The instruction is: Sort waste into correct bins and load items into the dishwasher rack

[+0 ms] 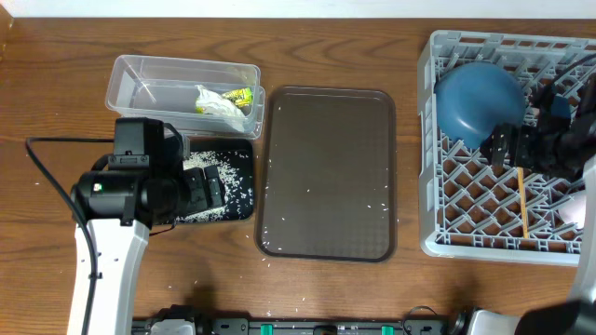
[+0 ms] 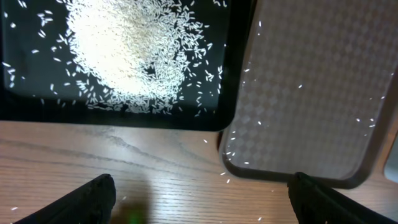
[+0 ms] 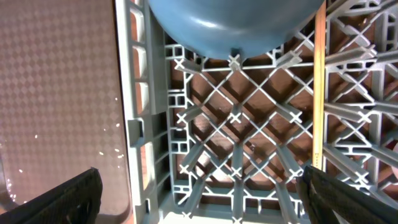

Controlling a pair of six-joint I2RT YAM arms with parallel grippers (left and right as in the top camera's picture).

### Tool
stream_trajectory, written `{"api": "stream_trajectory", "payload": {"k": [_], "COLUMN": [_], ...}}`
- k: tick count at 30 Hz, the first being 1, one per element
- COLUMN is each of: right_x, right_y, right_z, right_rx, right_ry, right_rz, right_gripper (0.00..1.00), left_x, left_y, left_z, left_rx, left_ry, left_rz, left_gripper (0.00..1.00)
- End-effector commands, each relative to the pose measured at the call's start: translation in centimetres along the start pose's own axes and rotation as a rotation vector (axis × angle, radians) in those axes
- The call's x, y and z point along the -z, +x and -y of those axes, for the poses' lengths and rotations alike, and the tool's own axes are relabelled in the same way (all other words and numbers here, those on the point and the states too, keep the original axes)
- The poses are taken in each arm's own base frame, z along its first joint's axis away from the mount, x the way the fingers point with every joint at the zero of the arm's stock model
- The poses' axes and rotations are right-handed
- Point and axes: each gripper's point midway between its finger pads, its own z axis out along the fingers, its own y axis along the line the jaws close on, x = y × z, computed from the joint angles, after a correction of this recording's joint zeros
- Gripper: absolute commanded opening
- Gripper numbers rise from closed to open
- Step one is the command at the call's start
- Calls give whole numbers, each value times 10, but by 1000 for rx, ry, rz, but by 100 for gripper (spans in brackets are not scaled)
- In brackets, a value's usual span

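The clear tub [image 1: 154,82] at the back left holds the yellow-green wrapper [image 1: 239,96] and the white tissue [image 1: 219,108]. The black tray [image 1: 244,158] in front of it holds a pile of rice [image 2: 130,56]. My left gripper [image 2: 202,199] is open and empty, over the wood at the black tray's near edge [image 2: 25,106]. The grey rack [image 1: 438,186] on the right holds the blue dish [image 1: 478,100], a wooden chopstick [image 1: 522,200] and a pale pink cup [image 1: 573,209]. My right gripper [image 3: 202,193] is open and empty above the rack's lattice [image 3: 236,124], near the blue dish [image 3: 236,25] and the chopstick [image 3: 319,93].
A large brown serving tray [image 1: 326,172] lies between the bins and the rack, with a few rice grains on it; it also shows in the left wrist view [image 2: 311,93] and the right wrist view [image 3: 56,93]. Loose grains [image 2: 227,180] lie on the wooden table.
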Motion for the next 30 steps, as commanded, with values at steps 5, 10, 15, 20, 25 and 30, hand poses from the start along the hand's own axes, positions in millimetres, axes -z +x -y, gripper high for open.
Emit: {"api": "stream_trajectory", "payload": {"k": [5,10,15,20,25,30], "right_x": [19,21,19,13,10,10], "right_y": [34,58,81,104,111,111], "right_z": [-5,-10,-13,-15,-15,-15], "right_rx": [-31,1,6,-18,-27,-27], "right_ry": [47,53,48,41,38,38], "right_rz": [245,385,395,313,283,283], "right_gripper": [99,99,99,99,99,99], "left_x": [12,18,31,32,32,32], "left_y": [26,34,37,37,37,37], "left_z": [-11,-11,-9,-8,-8,-8], "left_rx": [-112,-97,-108,-110,-110,-110], "left_ry": [-5,46,67,69,69,69], "left_rz": [179,380,474,482,482,482], "left_gripper": [92,96,96,97,97,97]}}
